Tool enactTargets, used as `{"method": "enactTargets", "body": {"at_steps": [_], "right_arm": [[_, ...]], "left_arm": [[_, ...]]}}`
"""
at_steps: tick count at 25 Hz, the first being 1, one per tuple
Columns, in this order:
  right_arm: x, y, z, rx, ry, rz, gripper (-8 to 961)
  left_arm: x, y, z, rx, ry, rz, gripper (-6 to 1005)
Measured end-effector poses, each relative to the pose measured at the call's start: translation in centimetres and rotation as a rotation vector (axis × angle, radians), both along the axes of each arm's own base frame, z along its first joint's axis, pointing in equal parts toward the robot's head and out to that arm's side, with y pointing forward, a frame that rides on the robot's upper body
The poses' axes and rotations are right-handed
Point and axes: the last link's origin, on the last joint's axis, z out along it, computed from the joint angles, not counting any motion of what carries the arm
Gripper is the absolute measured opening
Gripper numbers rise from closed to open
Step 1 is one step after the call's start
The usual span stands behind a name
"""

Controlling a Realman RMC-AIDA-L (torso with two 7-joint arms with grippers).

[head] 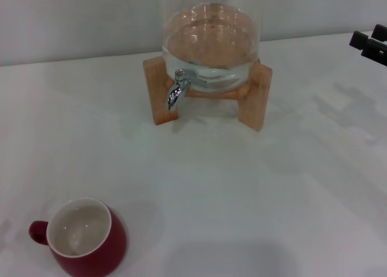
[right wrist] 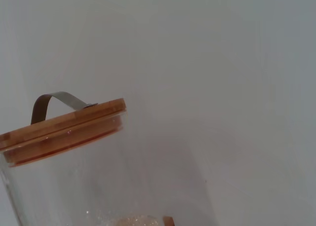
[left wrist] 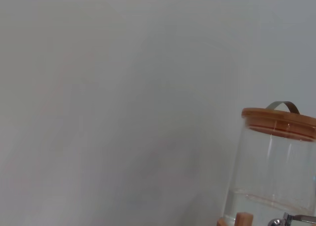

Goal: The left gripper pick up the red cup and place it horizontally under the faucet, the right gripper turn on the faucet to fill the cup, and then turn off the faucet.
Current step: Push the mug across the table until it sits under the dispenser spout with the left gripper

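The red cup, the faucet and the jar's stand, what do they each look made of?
The red cup looks like glazed ceramic: glossy dark red outside, white inside. The faucet looks like polished chrome metal, mirror-bright. The stand looks like pale unpainted wood, matte, with squared legs.

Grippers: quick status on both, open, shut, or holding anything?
Left gripper: not in view in any camera.
Right gripper: only its tips show at the head view's right edge, above the table, holding nothing; it is open.

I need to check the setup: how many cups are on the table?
1. The red cup stands upright at the table's near left, well in front of the faucet. Nothing suggests another, though the views miss some of the table.
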Motion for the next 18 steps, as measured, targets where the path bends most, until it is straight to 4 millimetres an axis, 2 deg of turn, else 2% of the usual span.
{"method": "enactTargets", "body": {"at_steps": [11,18], "right_arm": [[0.0,0.0,0.0,0.001,-0.001,-0.001,730],[0.2,0.0,0.0,0.002,0.003,-0.006,730]], "left_arm": [[-0.2,0.4,-0.1,-0.003,0.007,0.013,793],[-0.5,1.2,-2.0,-0.054,0.06,0.029,789]]}}
